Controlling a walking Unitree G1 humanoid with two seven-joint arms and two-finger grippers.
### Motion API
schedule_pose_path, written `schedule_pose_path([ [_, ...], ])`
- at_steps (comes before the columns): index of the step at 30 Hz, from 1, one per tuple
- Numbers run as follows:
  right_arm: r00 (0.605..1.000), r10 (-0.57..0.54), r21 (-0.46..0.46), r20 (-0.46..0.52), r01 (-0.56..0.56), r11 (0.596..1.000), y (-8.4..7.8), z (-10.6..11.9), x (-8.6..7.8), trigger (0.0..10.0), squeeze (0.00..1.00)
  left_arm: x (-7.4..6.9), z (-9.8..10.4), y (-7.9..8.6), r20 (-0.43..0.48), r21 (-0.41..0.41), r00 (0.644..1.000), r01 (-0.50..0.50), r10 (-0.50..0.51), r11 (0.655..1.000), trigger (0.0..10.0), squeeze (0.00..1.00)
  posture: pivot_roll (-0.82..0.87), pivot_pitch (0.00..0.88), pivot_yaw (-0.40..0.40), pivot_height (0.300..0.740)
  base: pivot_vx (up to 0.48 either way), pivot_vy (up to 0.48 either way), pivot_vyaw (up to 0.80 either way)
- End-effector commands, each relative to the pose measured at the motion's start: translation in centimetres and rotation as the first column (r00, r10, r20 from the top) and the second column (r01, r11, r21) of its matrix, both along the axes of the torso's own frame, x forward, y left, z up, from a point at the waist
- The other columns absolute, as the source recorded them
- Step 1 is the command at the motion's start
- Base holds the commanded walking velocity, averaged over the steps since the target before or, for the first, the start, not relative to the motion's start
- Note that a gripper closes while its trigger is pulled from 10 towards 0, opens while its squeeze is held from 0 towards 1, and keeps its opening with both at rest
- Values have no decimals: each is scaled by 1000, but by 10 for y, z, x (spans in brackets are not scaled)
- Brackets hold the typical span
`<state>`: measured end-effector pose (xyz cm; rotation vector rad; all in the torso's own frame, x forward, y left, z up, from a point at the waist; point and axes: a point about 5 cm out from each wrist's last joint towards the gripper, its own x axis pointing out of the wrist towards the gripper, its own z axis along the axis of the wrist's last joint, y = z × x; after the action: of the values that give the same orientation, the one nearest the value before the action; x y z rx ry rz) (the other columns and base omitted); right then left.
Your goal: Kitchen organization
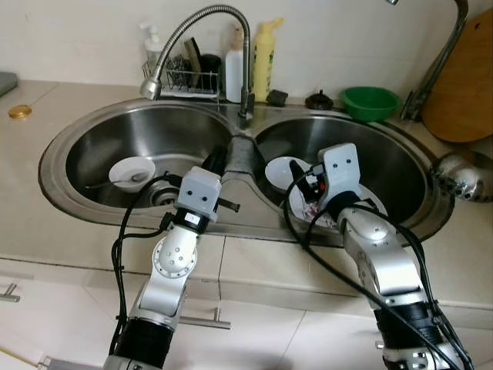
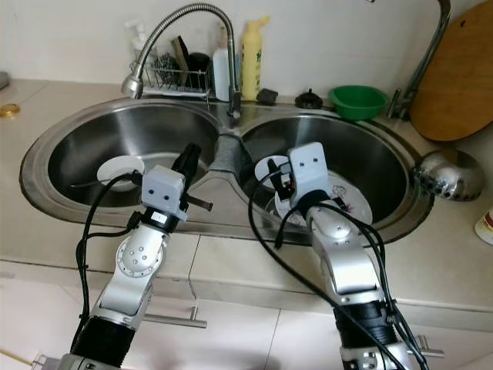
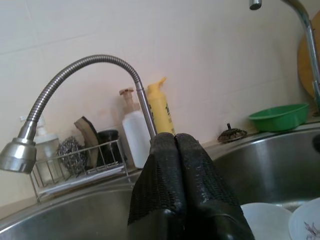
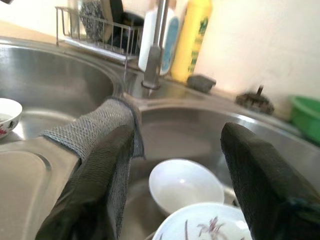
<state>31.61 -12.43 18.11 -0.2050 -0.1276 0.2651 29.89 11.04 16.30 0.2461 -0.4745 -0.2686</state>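
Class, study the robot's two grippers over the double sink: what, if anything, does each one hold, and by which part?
Nothing is held. The left gripper is shut on nothing above the divider; the right gripper hangs open above the white bowl in the right basin.

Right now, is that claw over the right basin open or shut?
Open. The right gripper has its two black fingers spread wide apart, with a white bowl in the basin showing between them.

A grey cloth [image 4: 95, 127] is draped over the sink divider, close by the right gripper [image 4: 178, 131]. Beyond the left gripper [image 3: 175, 165], a curved faucet [image 3: 75, 67], a wire rack [image 3: 80, 170], a white bottle [image 3: 134, 137] and a yellow bottle [image 3: 160, 107] are lined up against the wall. A green bowl [image 1: 370, 102] and a wooden board [image 1: 462, 85] are seen well beyond the right gripper, on the counter.
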Motion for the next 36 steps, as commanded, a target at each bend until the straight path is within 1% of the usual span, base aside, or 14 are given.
schedule_pose_path([
  [1,998,-33,-32,51,34,999,-4,5,-2,10000,1000,1,-1,0,-17,-8,1000,0,0,1000,10000,0,-69,0,-42,740,0,0,0],
  [2,996,-59,-44,71,62,997,-6,5,-3,10000,1000,1,-1,0,-19,-7,1000,1,-1,1000,10000,0,-69,0,-41,740,0,0,0],
  [3,995,-63,-46,75,66,997,-6,5,-4,10000,1000,1,0,0,-19,-7,1000,1,-1,1000,10000,0,-69,0,-41,740,0,0,0],
  [4,994,-71,-56,84,76,996,-7,5,-4,10000,0,1,0,0,-17,-4,1000,3,-3,1000,10000,0,-69,0,-41,740,0,480,0],
  [10,985,-90,-88,147,103,991,-6,5,-11,10000,0,1,1,-1,-12,-3,1000,16,-16,1000,10000,0,-69,0,-38,740,0,480,0],
  [19,980,-90,-109,179,111,988,-1,0,-16,10000,0,1,4,0,-1,-2,1000,17,-17,1000,10000,0,-66,0,-38,740,0,480,0],
  [23,975,-77,-150,210,110,983,1,-1,-21,10000,0,1,4,0,0,-1,1000,18,-18,1000,10000,0,-68,0,-38,740,0,480,0],
  [26,973,-79,-154,217,114,982,0,-3,-25,10000,0,1,4,0,-1,0,1000,20,-20,1000,10000,0,-68,0,-38,740,0,480,0],
  [28,969,-91,-162,229,130,978,-3,-4,-29,10000,0,0,4,0,-1,0,1000,21,-21,1000,10000,0,-71,0,-41,740,0,480,0],
  [29,962,-118,-168,246,162,972,-8,-4,-32,10000,0,0,4,0,-2,1,1000,21,-21,1000,10000,0,-71,0,-43,740,0,480,0],
  [36,935,-206,-184,289,265,946,-27,-3,-40,10000,0,0,3,0,-4,1,1000,22,-22,1000,10000,0,-77,0,-40,740,0,480,0],
])
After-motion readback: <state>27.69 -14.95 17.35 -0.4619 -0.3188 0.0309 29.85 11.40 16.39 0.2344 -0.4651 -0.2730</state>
